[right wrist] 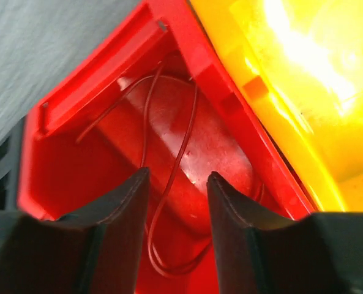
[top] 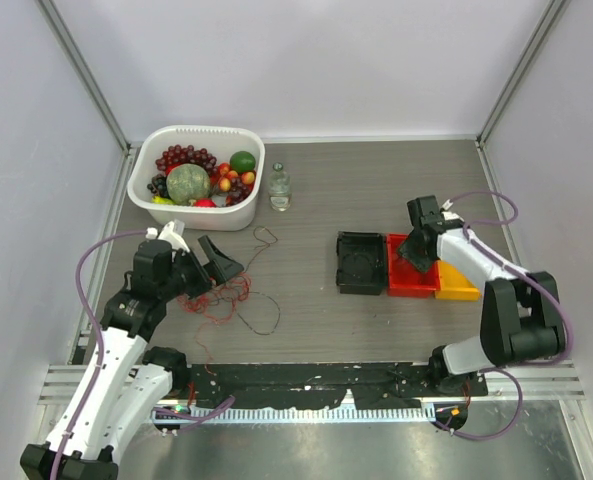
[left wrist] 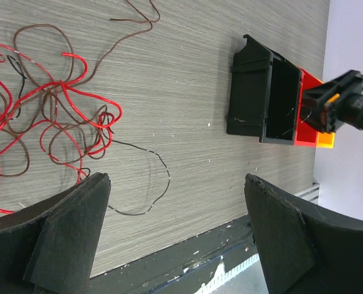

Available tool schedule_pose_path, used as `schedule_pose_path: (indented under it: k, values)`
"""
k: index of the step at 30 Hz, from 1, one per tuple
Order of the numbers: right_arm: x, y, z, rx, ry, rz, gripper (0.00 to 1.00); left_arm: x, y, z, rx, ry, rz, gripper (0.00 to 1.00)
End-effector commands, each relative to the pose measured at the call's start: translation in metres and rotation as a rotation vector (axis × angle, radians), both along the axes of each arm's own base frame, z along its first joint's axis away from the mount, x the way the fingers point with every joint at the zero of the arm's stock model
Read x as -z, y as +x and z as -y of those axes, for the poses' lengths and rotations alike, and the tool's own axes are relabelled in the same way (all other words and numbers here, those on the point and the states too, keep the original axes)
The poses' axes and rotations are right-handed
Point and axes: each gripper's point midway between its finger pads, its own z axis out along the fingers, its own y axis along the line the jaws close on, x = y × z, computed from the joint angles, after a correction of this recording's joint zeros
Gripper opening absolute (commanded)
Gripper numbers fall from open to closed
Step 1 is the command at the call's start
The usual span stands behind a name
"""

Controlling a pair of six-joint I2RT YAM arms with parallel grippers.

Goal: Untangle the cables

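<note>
Jaws: left gripper (left wrist: 176,190) spread, empty; right gripper (right wrist: 177,184) parted over red bin (right wrist: 221,92), one cable (right wrist: 146,122) inside. Black bin (top: 342,262), yellow bin (top: 458,287) alongside, centre-right.

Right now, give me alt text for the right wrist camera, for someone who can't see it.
The right claw, its two black fingers apart, hangs over a red bin where a thin wire lies looped on the floor. A yellow bin adjoins the red one at the picture's right.
</note>
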Motion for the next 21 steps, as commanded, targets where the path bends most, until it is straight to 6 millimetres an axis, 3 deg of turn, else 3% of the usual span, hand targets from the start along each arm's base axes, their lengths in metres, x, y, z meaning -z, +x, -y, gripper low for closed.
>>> schedule_pose_path:
  k: [1, 4, 6, 7, 8, 9, 10, 11, 12, 13, 14, 15, 16, 17, 18, 19, 21]
  values:
    - [-0.052, 0.011, 0.000, -0.109, -0.022, 0.184, 0.51, -0.003, 0.005, -0.009, -0.061, 0.013, 0.013, 0.95]
    - [-0.091, 0.007, -0.001, -0.187, -0.069, 0.282, 0.51, 0.003, 0.008, -0.024, -0.160, 0.049, -0.016, 0.95]
    - [-0.130, 0.008, -0.021, -0.321, -0.091, 0.413, 0.51, 0.009, 0.008, -0.041, -0.278, 0.080, -0.055, 0.95]
    - [-0.155, 0.007, -0.047, -0.448, -0.084, 0.512, 0.52, 0.013, 0.007, -0.054, -0.356, 0.108, -0.075, 0.95]
    - [-0.164, 0.005, -0.065, -0.521, -0.073, 0.554, 0.53, 0.015, 0.006, -0.062, -0.416, 0.114, -0.088, 0.95]
    - [-0.173, -0.001, -0.106, -0.682, -0.027, 0.611, 0.54, 0.019, 0.004, -0.069, -0.460, 0.121, -0.098, 0.94]
    - [-0.175, -0.004, -0.127, -0.759, 0.007, 0.629, 0.55, 0.021, 0.003, -0.073, -0.491, 0.116, -0.102, 0.94]
    - [-0.166, -0.017, -0.169, -0.915, 0.093, 0.603, 0.55, 0.023, 0.002, -0.074, -0.509, 0.107, -0.104, 0.93]
    - [-0.164, -0.021, -0.187, -0.967, 0.123, 0.602, 0.55, 0.023, 0.003, -0.073, -0.509, 0.090, -0.093, 0.92]
    - [-0.149, -0.045, -0.232, -1.127, 0.215, 0.562, 0.55, 0.024, 0.004, -0.069, -0.499, 0.072, -0.088, 0.92]
    - [-0.148, -0.049, -0.252, -1.188, 0.230, 0.582, 0.55, 0.025, 0.004, -0.064, -0.475, 0.049, -0.086, 0.91]
    - [-0.135, -0.074, -0.282, -1.304, 0.254, 0.561, 0.55, 0.025, 0.003, -0.056, -0.443, 0.023, -0.087, 0.89]
    - [-0.135, -0.080, -0.301, -1.373, 0.260, 0.599, 0.55, 0.027, 0.003, -0.050, -0.411, 0.004, -0.092, 0.88]
    - [-0.118, -0.097, -0.320, -1.456, 0.287, 0.561, 0.55, 0.029, 0.001, -0.039, -0.358, -0.029, -0.101, 0.88]
    - [-0.119, -0.098, -0.333, -1.483, 0.311, 0.598, 0.55, 0.030, 0.001, -0.029, -0.307, -0.060, -0.103, 0.88]
    - [-0.103, -0.105, -0.344, -1.528, 0.341, 0.558, 0.55, 0.030, 0.002, -0.015, -0.233, -0.103, -0.093, 0.88]
    - [-0.091, -0.103, -0.359, -1.570, 0.359, 0.563, 0.55, 0.031, -0.002, 0.012, -0.094, -0.190, -0.116, 0.82]
